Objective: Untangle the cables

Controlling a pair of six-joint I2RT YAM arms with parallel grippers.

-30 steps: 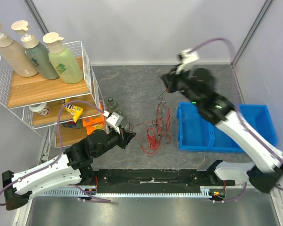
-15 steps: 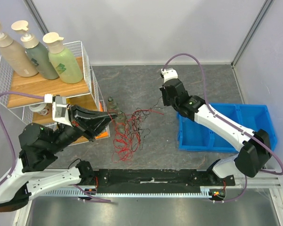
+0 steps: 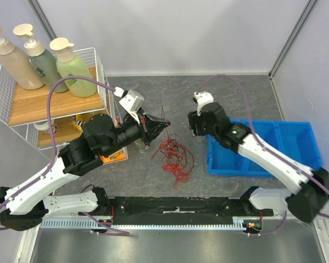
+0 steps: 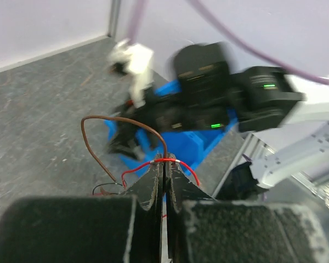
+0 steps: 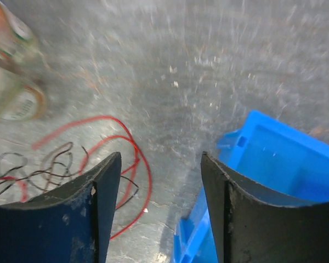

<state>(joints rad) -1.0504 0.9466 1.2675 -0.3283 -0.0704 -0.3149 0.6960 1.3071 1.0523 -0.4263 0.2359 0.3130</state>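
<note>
Cables (image 3: 172,156) form 1 red-and-black tangle near 1 blue bin (image 3: 302,143).

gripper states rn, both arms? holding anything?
Left gripper: closed, pinching a red strand of the cables.
Right gripper: open, nothing between its jaws.

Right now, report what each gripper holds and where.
The left gripper pinches a red cable mid-length between its fingertips; the right gripper is open, holding nothing.
</note>
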